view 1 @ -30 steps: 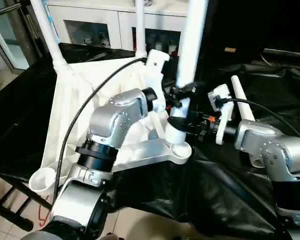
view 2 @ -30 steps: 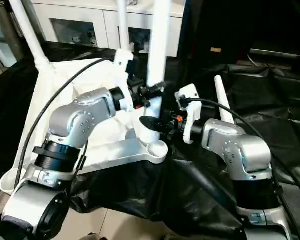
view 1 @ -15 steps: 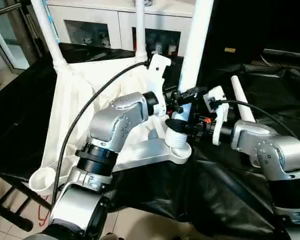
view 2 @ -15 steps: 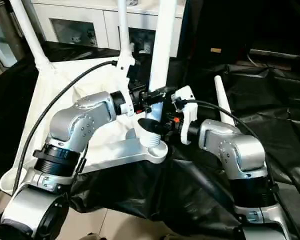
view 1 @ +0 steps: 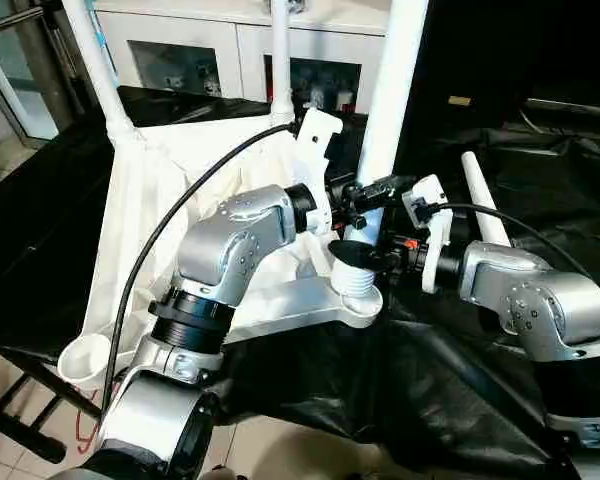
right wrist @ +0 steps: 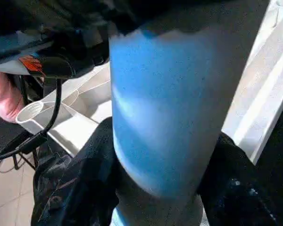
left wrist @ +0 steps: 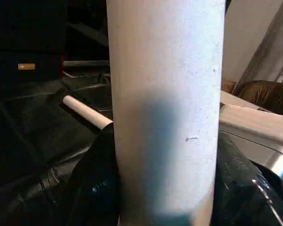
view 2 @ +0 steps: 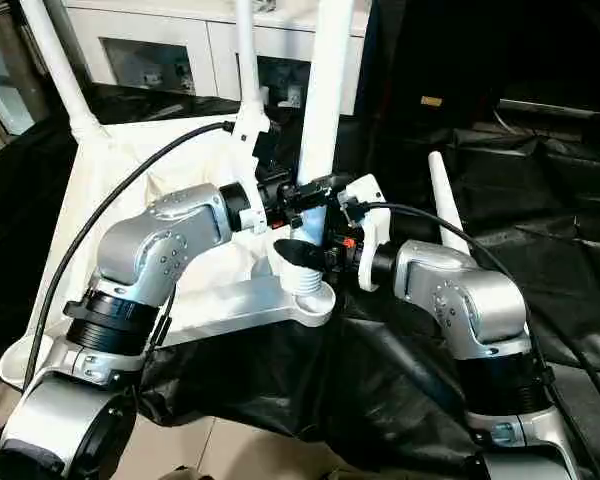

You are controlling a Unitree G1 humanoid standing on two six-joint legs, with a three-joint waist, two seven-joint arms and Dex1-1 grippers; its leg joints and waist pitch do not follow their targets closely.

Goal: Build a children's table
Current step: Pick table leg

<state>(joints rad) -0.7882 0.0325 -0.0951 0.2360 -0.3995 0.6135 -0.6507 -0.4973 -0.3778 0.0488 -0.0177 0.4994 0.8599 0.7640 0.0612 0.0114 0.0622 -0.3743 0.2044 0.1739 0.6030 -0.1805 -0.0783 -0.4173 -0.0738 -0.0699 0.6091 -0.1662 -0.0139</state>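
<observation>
While both my grippers, left (view 1: 365, 190) and right (view 1: 355, 257), grasp one upright leg (view 1: 390, 90), its base sits in the upturned tabletop's (view 1: 140, 210) near corner socket (view 1: 358, 295).

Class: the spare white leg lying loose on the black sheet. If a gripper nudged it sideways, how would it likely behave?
The spare leg is a round tube lying flat, so it would probably roll. Its taper suggests it would curve rather than run straight. The crinkled black sheet under it might stop it early. It looks stiff and likely light.
</observation>
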